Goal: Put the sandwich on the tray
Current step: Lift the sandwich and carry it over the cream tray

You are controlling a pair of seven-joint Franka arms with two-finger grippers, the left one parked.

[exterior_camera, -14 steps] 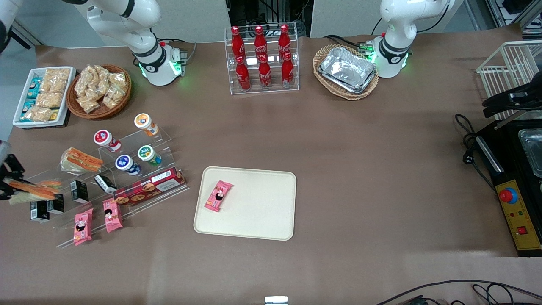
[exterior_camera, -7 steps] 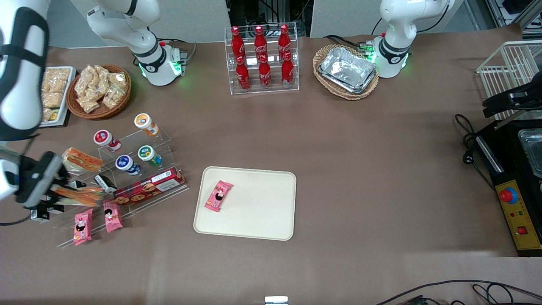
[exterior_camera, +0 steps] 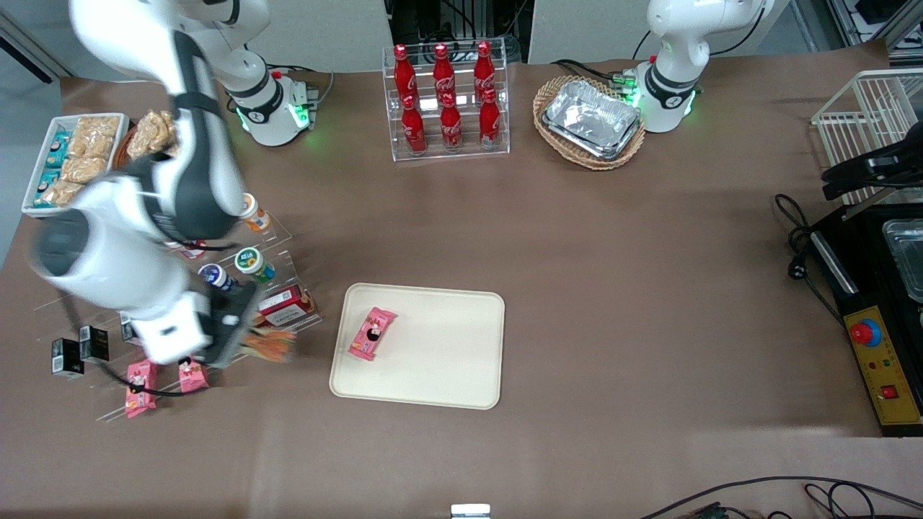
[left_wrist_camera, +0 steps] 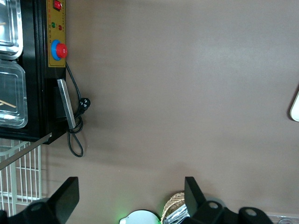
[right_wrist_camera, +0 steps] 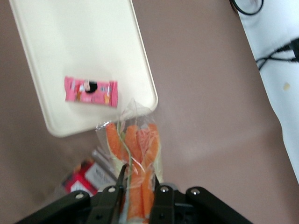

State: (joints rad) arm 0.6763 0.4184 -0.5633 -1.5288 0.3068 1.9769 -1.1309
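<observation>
Now we see the gripper [right_wrist_camera: 138,192] with its jaws clamped on the sandwich [right_wrist_camera: 135,158]; it hangs clear of the table. Just ahead of the jaws lies the tray [right_wrist_camera: 84,42], carrying a pink snack packet [right_wrist_camera: 91,91].

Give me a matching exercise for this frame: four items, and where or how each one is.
Items:
1. sandwich
2. pink snack packet
3. foil trays
4. cola bottles

States:
A. in the wicker basket
B. lying on the tray
C. held in the gripper, not yet over the tray
D. standing in the clear rack

Pairs: 1-C, 2-B, 3-A, 4-D
</observation>
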